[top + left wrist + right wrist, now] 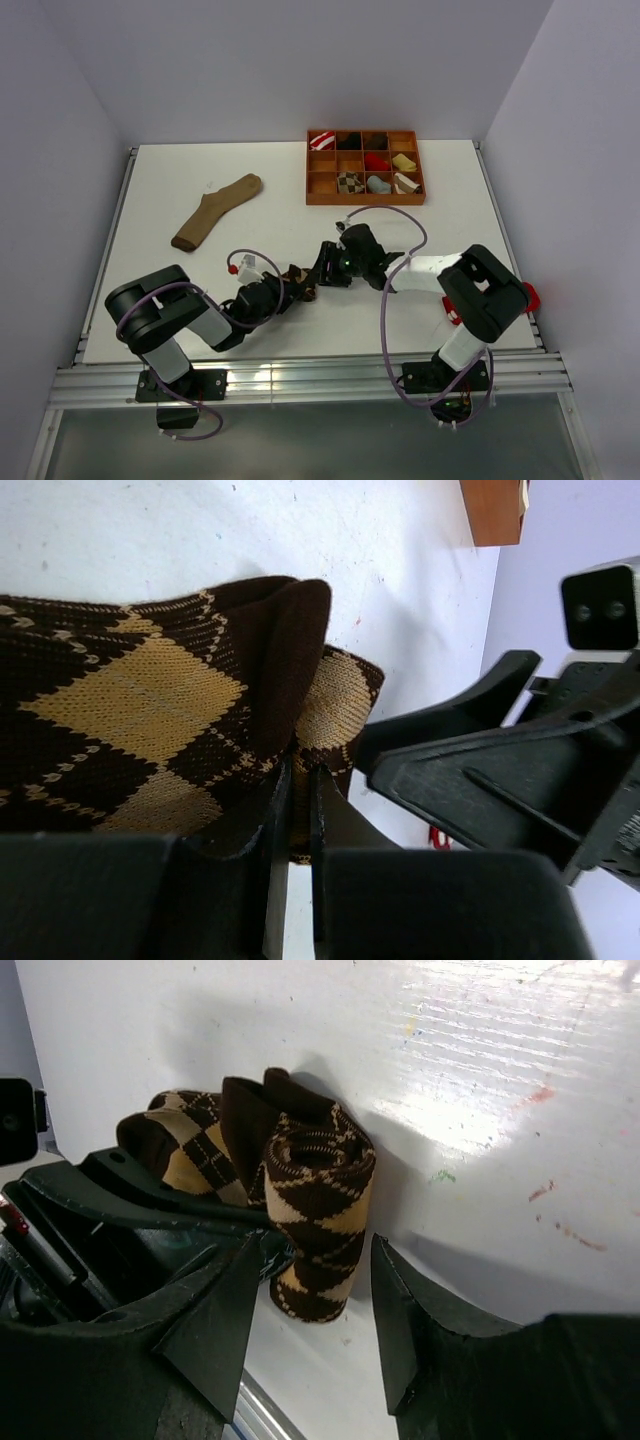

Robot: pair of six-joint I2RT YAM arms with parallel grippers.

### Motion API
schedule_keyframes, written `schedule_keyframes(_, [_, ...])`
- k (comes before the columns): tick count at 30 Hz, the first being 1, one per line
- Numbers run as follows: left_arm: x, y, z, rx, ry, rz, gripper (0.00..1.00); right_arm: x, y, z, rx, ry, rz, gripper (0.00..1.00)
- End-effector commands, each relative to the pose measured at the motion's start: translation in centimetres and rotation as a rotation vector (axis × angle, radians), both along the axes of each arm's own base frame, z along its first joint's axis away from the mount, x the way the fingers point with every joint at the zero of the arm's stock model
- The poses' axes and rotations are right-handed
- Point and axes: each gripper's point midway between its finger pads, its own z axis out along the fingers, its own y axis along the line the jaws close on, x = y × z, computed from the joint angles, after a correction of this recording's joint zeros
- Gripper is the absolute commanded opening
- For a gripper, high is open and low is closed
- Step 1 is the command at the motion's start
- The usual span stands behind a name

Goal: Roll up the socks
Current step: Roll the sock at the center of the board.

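A dark brown argyle sock (301,277) with tan diamonds lies on the white table between the two arms, partly rolled into a tight cylinder (318,1195). My left gripper (298,774) is shut on a fold of this sock (150,705) at its edge, fabric pinched between the fingers. My right gripper (316,1244) is open, its jaws standing on either side of the roll's near end without touching it. In the top view the left gripper (290,288) and the right gripper (328,268) meet over the sock.
A long plain tan sock (216,211) lies at the back left. A wooden compartment tray (315,186) at the back right holds several rolled socks. The table's near edge with its metal rail (300,378) runs close behind the grippers.
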Motion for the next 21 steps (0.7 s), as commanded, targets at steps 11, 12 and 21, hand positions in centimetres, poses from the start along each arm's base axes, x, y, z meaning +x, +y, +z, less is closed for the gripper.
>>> schedule_keyframes(11, [-3.9,4.6,-6.9,0.201,0.207,-0.019,0.01,0.2,1.9,-2.5,0.111,0.031,0.048,0.39])
schedule_keyframes(12, [-3.9,4.5,-6.9,0.201,0.209,-0.028,0.01,0.1,1.9,-2.7,0.109,0.037,0.05,0.31])
schedule_keyframes(21, [-1.1,3.6,-6.5,0.329,0.155,-0.105,0.28,1.8,-1.3,-2.4,-0.085,0.0,-0.003,0.0])
